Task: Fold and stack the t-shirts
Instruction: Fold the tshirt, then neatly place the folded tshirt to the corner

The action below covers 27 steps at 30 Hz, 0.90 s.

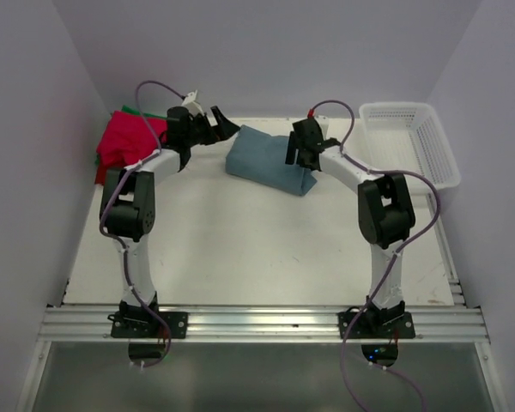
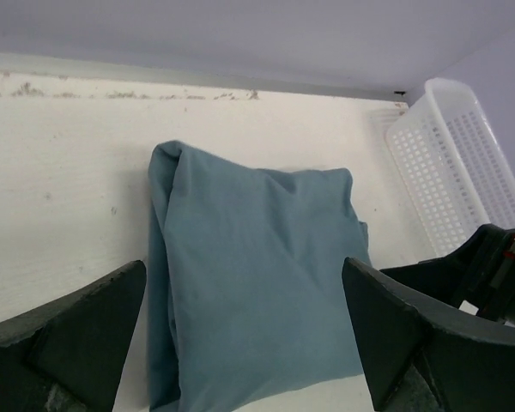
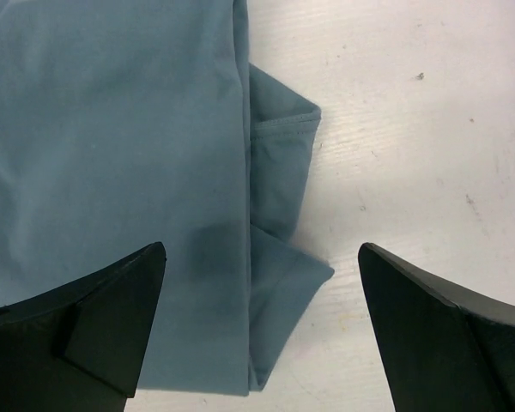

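A dusty blue-grey t-shirt (image 1: 270,163) lies folded into a rough rectangle at the back middle of the table. It shows in the left wrist view (image 2: 257,283) and the right wrist view (image 3: 112,172), where a sleeve edge sticks out on its right. My left gripper (image 1: 221,123) is open and empty, just left of the shirt. My right gripper (image 1: 297,153) is open and empty, above the shirt's right end. Folded red shirts (image 1: 129,142) lie stacked at the back left, with a strip of green (image 1: 130,109) behind them.
A white plastic mesh basket (image 1: 412,142) stands at the back right; it also shows in the left wrist view (image 2: 455,172). Grey walls close in the table at the back and both sides. A metal rail (image 1: 257,322) runs along the near edge.
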Motion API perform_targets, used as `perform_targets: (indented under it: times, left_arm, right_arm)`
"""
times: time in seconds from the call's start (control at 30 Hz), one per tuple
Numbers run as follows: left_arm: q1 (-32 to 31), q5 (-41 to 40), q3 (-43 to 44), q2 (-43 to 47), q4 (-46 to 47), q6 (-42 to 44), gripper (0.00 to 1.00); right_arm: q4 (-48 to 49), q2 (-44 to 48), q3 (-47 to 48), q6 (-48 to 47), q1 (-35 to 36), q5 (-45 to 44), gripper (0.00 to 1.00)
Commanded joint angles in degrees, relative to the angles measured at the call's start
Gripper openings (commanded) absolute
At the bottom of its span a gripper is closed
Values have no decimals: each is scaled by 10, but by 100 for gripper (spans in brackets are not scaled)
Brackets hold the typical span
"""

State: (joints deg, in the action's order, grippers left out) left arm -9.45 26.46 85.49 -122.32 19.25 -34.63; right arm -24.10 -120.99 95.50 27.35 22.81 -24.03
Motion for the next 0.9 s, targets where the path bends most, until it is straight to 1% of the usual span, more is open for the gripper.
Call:
perform_targets:
  times: [0.0,0.03,0.13,0.17,0.23,0.27,0.3,0.33,0.37,0.4,0.43,0.47,0.5,0.53,0.57,0.63,0.7,0.73,0.77,0.83,0.87]
  left_arm:
    - [4,6,2,72,54,38,100]
    - [4,5,1,73,32,48,100]
    - [4,-7,-16,71,21,61,100]
    - [4,-13,-18,67,16,66,100]
    - [4,-7,-24,55,20,69,100]
    - [4,4,-24,51,22,65,100]
    - [4,13,-25,43,25,63,100]
    - [4,24,-27,39,39,61,100]
    - [4,55,-28,35,47,48,100]
    - [4,70,-30,28,55,42,100]
    - [4,83,-32,26,75,27,100]
    - [4,101,-35,24,85,20,100]
    - [4,106,-40,21,94,13,100]
    - [4,111,-42,17,108,5,100]
    - [4,123,-40,15,113,-9,100]
    - [4,128,-37,3,122,-24,100]
    - [4,132,-38,-5,129,-34,100]
    - [4,132,-39,-9,136,-43,100]
    - [3,132,-38,-12,136,-46,100]
    - [3,133,-39,-22,141,-52,100]
    - [3,133,-39,-25,140,-56,100]
  right_arm:
    - [97,88,-38,-14,1,-8,99]
    - [104,96,-57,-14,2,2,99]
    - [121,118,-87,-14,1,31,99]
    - [123,118,-88,-15,0,73,99]
    - [135,107,-81,-23,-6,142,94]
    - [137,100,-76,-25,-7,210,80]
    - [143,92,-70,-26,-12,237,59]
    - [142,66,-47,-16,-14,267,22]
    - [136,52,-33,-6,-15,291,0]
    - [136,34,-20,8,-21,357,0]
    - [149,18,5,18,-25,398,0]
    - [150,-23,26,27,-27,431,0]
    - [136,-45,49,41,-29,484,0]
    - [124,-66,103,45,-30,500,0]
    - [113,-110,130,52,-30,510,0]
    - [93,-148,198,62,-31,531,0]
    - [78,-197,241,76,-32,536,0]
    - [54,-210,280,78,-32,522,0]
    - [41,-222,297,80,-32,507,0]
    - [17,-242,314,83,-32,483,0]
    - [13,-244,311,82,-32,454,0]
